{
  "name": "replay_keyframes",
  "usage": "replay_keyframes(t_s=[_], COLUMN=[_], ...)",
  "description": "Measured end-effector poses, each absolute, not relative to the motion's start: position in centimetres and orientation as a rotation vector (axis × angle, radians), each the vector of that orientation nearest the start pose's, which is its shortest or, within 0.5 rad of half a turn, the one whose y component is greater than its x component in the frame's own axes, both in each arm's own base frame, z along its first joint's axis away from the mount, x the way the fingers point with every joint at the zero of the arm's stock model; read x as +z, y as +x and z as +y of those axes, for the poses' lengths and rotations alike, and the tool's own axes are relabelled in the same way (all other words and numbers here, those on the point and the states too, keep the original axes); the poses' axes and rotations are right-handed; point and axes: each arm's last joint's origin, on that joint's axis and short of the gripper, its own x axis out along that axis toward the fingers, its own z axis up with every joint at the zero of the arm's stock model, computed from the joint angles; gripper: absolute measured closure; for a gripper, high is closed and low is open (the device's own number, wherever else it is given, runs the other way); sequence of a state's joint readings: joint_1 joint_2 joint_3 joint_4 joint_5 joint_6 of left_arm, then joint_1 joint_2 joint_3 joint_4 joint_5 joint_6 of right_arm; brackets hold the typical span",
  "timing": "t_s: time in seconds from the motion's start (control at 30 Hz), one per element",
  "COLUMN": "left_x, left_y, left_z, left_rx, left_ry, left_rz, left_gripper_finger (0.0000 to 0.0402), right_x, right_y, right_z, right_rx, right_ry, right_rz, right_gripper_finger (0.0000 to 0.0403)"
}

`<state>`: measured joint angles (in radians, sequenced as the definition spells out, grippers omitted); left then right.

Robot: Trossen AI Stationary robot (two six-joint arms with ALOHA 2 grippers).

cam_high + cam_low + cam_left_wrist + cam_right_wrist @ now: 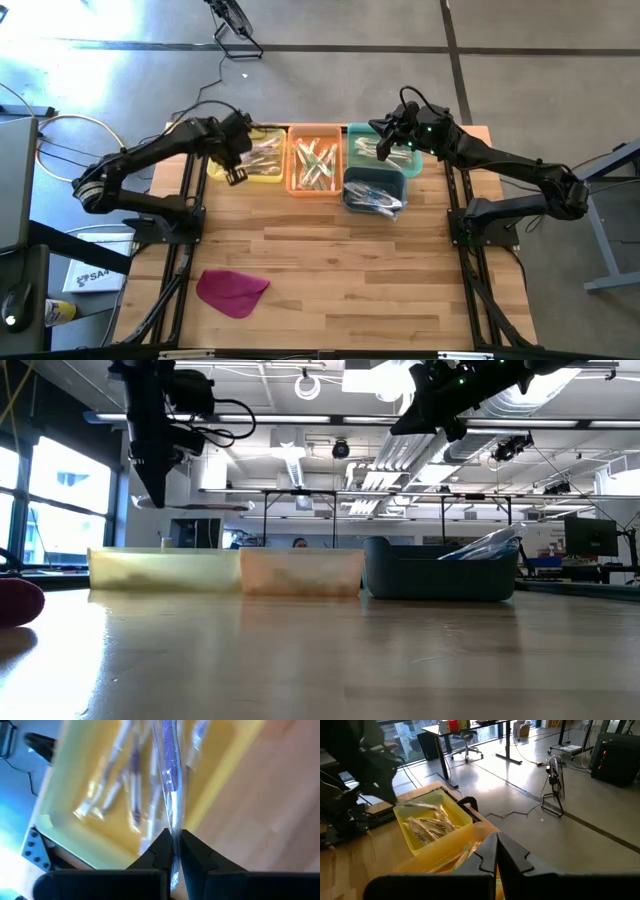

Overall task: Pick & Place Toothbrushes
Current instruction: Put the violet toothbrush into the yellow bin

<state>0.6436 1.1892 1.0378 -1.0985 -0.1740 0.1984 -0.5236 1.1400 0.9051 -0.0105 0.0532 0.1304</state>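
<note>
Wrapped toothbrushes lie in a yellow bin (262,176), an orange bin (297,186), a teal bin (356,131) and a dark blue bin (352,181) along the table's far edge. My left gripper (174,845) hangs above the yellow bin's near left part (236,172), shut on one toothbrush (170,775) with a bluish handle in a clear wrapper. My right gripper (496,847) is shut on nothing and hovers over the teal bin (383,148). A flat magenta piece (232,290) lies at the near left. My left gripper pinches the wrapped toothbrush at one end (173,831) between its two fingers, which come steeply from above. The toothbrush (420,805) sticks out sideways from the fingertips, about level, lifted clear above the yellow bin and the toothbrushes in it.
The four bins stand side by side, the dark blue one (440,575) nearer than the teal one, with wrappers sticking over its rim. Bare wooden table (340,270) stretches from the bins to the near edge. Beyond the far edge are a floor, cables and a stand.
</note>
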Motion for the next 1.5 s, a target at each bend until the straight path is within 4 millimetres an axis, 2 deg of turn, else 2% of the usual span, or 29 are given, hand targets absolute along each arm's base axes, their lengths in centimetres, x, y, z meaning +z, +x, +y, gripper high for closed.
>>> replay_keyframes(t_s=[0.27, 0.4, 0.5, 0.7, 0.87, 1.03, 1.5], left_x=[28.1, 27.3, 25.8, 22.2, 20.4, 20.0, 20.1], left_y=[14.1, 13.3, 13.2, 13.1, 12.8, 12.9, 13.1], left_z=[16.3, 17.8, 18.4, 18.1, 17.7, 17.8, 18.0], left_rx=[0.646, 0.655, 0.627, 0.505, 0.486, 0.502, 0.517], left_ry=[-0.165, -0.203, -0.230, -0.255, -0.245, -0.229, -0.209], left_rz=[1.212, 1.259, 1.289, 1.342, 1.360, 1.347, 1.318], left_gripper_finger=[0.0383, 0.0382, 0.0382, 0.0382, 0.0382, 0.0382, 0.0379], right_x=[32.1, 32.1, 32.1, 32.1, 32.1, 32.1, 32.1], right_y=[22.1, 22.1, 22.1, 22.1, 22.0, 21.9, 21.9], right_z=[-12.9, -12.9, -12.9, -12.9, -13.0, -13.1, -13.1], right_rx=[-0.589, -0.590, -0.590, -0.590, -0.627, -0.674, -0.667], right_ry=[0.185, 0.185, 0.185, 0.185, 0.177, 0.170, 0.171], right_rz=[0.204, 0.204, 0.204, 0.204, 0.204, 0.203, 0.204], right_gripper_finger=[0.0401, 0.0401, 0.0401, 0.0400, 0.0400, 0.0400, 0.0400])
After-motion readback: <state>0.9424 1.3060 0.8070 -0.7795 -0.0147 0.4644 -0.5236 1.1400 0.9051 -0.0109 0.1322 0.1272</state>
